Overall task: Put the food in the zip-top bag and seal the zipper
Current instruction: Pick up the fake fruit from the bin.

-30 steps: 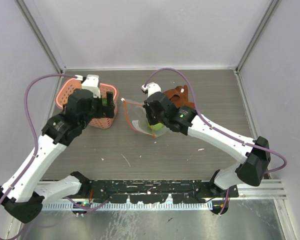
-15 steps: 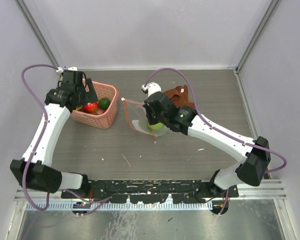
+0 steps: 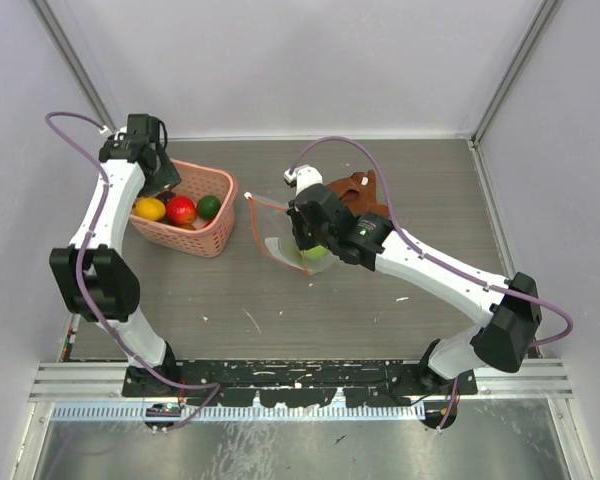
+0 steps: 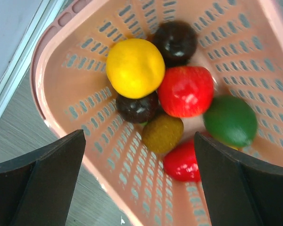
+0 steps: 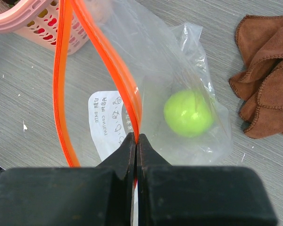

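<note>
Label (image 5: 107, 118) on zip-top bag (image 5: 181, 59) carries unreadable print.

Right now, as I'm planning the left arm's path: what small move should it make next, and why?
Probably lower the open left gripper onto the yellow fruit, which lies right below it in the basket, and close. The right gripper, shut on the zipper, holds the bag mouth open, with only a green ball inside.
</note>
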Robot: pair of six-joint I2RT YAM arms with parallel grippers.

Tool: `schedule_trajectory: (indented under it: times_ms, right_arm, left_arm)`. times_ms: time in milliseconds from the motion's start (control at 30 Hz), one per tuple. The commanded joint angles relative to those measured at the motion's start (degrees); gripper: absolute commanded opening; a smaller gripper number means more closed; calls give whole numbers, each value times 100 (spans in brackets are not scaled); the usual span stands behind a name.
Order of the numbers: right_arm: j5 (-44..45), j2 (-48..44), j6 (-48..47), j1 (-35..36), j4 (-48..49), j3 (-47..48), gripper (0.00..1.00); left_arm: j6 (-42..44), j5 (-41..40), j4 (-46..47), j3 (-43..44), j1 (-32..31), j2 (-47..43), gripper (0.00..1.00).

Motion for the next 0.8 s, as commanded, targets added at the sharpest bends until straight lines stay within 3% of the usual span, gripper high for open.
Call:
schedule_trajectory:
  times_ms: [0, 267, 767]
  right_arm:
    - [-42, -210, -23, -24, 345, -6, 0]
    - [-130, -115, -71, -59, 411, -15, 0]
    - [-229, -70, -111, -152, 472, -159, 0]
  left_arm:
    - [-385, -463, -127, 368, 125, 492, 98]
    - [-721, -895, -198, 692, 213, 1293, 100]
    - [-931, -447, 884, 53, 562, 1783, 93]
